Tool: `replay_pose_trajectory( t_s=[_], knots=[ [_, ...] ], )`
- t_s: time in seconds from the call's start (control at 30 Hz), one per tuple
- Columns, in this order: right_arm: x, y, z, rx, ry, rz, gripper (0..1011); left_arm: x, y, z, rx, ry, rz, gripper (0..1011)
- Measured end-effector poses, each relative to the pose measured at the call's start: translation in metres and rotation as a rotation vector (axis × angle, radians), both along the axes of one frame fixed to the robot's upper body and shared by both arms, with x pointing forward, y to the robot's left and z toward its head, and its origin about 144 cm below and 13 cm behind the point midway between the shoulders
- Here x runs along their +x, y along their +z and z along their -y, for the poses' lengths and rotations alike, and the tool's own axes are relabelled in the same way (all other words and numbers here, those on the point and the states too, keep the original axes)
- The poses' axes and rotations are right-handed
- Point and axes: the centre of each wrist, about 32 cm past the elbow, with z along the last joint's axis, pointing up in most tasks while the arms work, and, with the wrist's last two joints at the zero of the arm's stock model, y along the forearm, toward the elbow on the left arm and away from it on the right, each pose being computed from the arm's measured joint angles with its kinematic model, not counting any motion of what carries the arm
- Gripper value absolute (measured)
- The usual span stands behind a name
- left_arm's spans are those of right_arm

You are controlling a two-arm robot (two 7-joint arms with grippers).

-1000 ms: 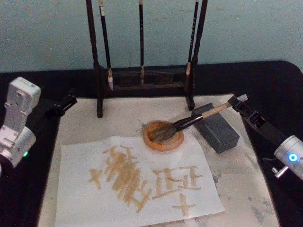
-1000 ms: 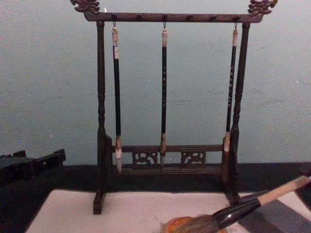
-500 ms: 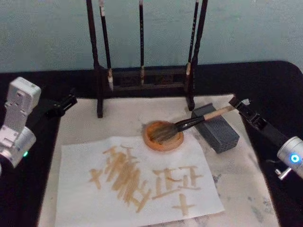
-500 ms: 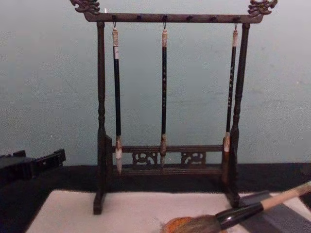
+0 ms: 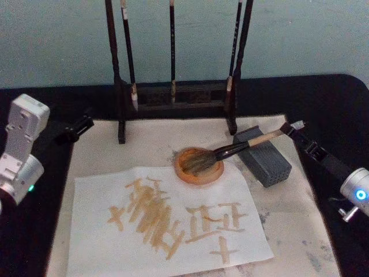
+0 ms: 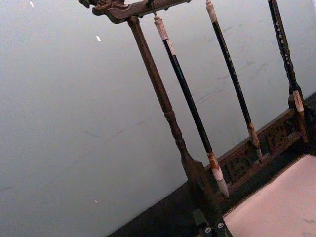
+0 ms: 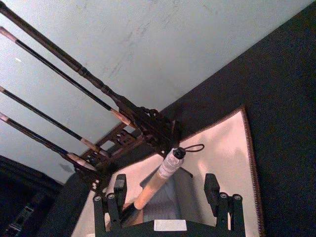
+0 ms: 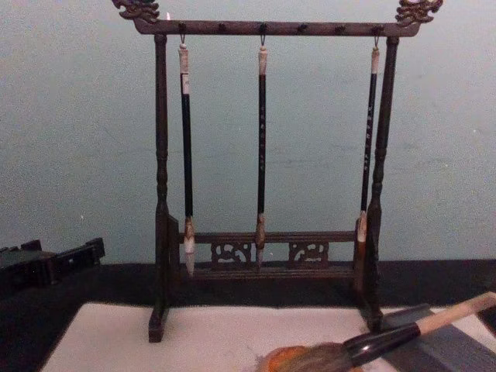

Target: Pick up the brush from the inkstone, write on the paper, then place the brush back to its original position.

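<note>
Dim, even indoor light, soft focus throughout, faint shadows, no glare, slight grain.

A dark wooden rack point(image 6: 163, 98) stands against a pale wall, thin brushes point(image 6: 190, 101) hanging from its top bar, above a pale mat point(image 6: 276, 207).

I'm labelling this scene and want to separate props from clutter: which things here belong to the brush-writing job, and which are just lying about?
Belong to the job:
- the brush, head in the inkstone
- the paper, already written on
- right gripper, open at the handle end

Just lying about:
- wooden rack with three thin brushes
- grey block under the handle
- left gripper, parked
</note>
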Motion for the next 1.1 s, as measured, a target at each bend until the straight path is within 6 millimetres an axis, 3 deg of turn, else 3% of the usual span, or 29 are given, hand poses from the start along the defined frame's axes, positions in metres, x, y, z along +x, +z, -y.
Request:
replay_pose_trajectory(
  t_s=[0.6,1.1],
  knots=[
    [-0.034,0.022,-0.006,-0.301,0.015,0.106,1008,0.0,0.0,0.0,0.0,0.0,0.0,1002],
    [-0.081,0.05,-0.034,-0.606,0.17,0.425,1008,0.0,0.0,0.0,0.0,0.0,0.0,1002]
  ],
)
